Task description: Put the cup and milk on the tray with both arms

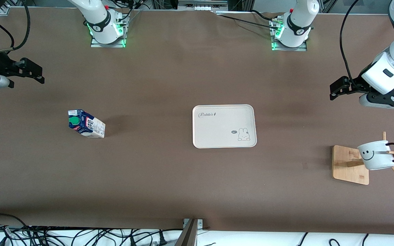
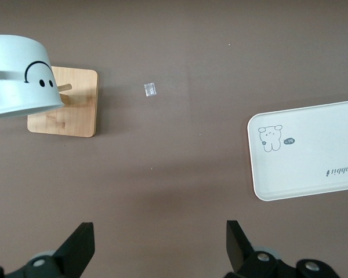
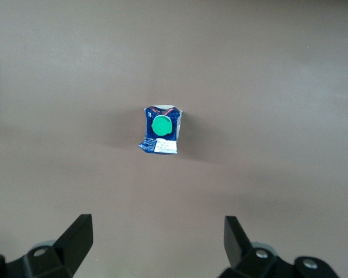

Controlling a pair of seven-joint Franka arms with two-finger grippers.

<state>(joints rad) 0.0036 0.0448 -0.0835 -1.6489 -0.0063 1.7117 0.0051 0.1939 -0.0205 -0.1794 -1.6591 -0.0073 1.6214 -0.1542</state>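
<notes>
My 2 grippers both hang in the air with nothing in them. My left gripper (image 1: 336,89) is over bare bench near the left arm's end, its fingers (image 2: 75,250) spread wide. My right gripper (image 1: 34,72) is over bare bench near the right arm's end, fingers (image 3: 75,242) spread wide too.

The tray (image 1: 224,136) lies flat near the middle of the bench. The milk (image 1: 86,123) stands on the bench toward the right arm's end, well apart from the tray, green cap up. The cup (image 1: 376,155) hangs on a peg of the wooden rack (image 1: 347,164) near the left arm's end, smiley face showing, toward the edge nearer the front camera.
</notes>
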